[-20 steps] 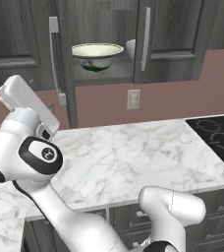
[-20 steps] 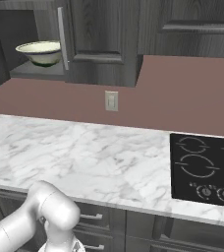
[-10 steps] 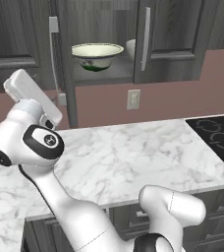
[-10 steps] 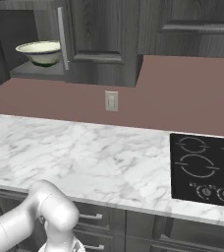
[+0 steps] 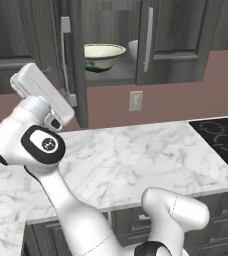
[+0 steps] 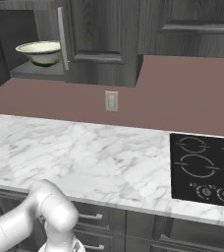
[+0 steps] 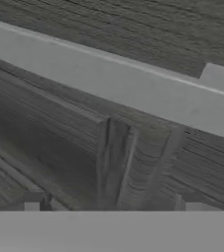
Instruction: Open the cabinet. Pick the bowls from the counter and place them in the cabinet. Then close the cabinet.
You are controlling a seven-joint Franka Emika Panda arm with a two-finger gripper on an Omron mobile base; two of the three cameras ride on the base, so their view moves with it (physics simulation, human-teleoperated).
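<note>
Cabinet (image 5: 166, 40) first, since it fills most of what I'm looking at: the left door (image 5: 61, 55) stands swung out toward me, the right one looks shut or nearly so, and both bowls are already inside on the shelf, so I judge closing is what's left. Counter (image 5: 136, 160) below is white marble running to the cooktop (image 5: 221, 142) on the right, with an outlet (image 5: 135, 101) on the reddish wall between them. My arm rises from the lower right of the left base view and bends up to the open door, the hand close beside its lower part. In the hand view I'm facing dark wood grain at very close range with the silver handle (image 7: 119, 86) crossing it as a pale bar. Gripper (image 7: 111, 203) has its fingertips (image 7: 33, 202) spread wide with nothing between them; the panel lies just ahead, and I can't tell whether they touch it. I'd expect the door to be stiff and light on its hinge, swinging freely with a flat push on the panel, or I could close the jaws across the bar, which is rigid but smooth and likely slippery. Cream bowl (image 5: 102, 56) sits at the shelf front with its greenish foot showing; the marbled bowl (image 5: 133, 48) is mostly hidden behind the right door edge. Both look hard and breakable, so I'd shut the door gently to avoid jarring them.
</note>
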